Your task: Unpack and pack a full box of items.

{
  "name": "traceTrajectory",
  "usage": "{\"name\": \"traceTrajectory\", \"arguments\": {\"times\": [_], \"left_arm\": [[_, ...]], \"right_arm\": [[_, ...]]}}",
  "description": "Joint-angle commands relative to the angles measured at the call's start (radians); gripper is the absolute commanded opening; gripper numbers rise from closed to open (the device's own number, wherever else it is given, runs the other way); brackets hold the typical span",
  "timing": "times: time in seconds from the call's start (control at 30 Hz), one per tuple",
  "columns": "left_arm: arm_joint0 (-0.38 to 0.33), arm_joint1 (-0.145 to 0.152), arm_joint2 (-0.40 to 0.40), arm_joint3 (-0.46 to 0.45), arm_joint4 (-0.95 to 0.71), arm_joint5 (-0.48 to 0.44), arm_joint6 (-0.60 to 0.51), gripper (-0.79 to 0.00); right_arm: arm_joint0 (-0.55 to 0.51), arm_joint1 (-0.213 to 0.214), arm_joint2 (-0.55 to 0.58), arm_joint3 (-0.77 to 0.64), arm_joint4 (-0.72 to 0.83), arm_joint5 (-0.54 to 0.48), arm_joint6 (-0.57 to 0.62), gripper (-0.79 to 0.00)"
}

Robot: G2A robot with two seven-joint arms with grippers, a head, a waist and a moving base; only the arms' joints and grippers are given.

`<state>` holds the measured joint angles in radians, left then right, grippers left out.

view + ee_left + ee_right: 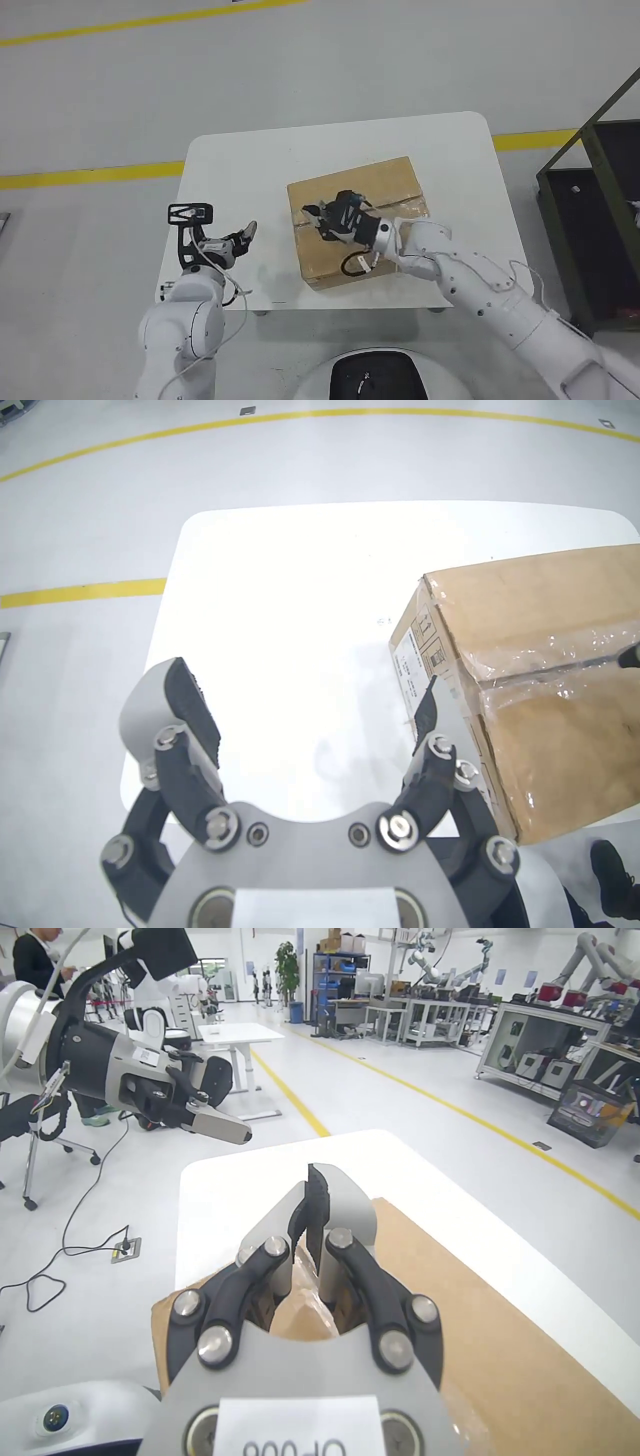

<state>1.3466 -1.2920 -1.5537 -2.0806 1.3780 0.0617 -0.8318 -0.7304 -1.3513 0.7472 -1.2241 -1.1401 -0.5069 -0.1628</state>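
Observation:
A closed brown cardboard box stands on the white table, its top seam sealed with clear tape. My right gripper rests over the box top near the box's left edge. Its fingers are shut with nothing visible between them. A dark tip of it shows at the tape seam. My left gripper hovers open and empty over the table's front left, to the left of the box. Bare table shows between its pads.
A dark green rack stands on the floor right of the table. Yellow lines cross the floor. The table surface left of and behind the box is bare. A cable lies on the floor past the table's left side.

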Motion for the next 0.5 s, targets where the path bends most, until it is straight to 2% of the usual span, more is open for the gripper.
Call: {"name": "traceTrajectory", "arguments": {"times": [0.0,0.2,0.47], "left_arm": [[0.002,0.001,0.001,-0.002,0.004,-0.003,0.000,0.000],[0.001,0.001,0.011,0.002,0.002,-0.011,-0.001,0.000],[-0.027,0.001,0.046,0.024,0.017,-0.033,0.000,0.000]], "right_arm": [[0.028,-0.019,-0.033,0.049,0.009,0.000,0.002,-0.785],[0.052,-0.042,-0.038,0.145,0.036,-0.003,-0.035,-0.785],[0.006,-0.011,0.060,0.161,0.019,-0.026,-0.037,-0.785]]}}
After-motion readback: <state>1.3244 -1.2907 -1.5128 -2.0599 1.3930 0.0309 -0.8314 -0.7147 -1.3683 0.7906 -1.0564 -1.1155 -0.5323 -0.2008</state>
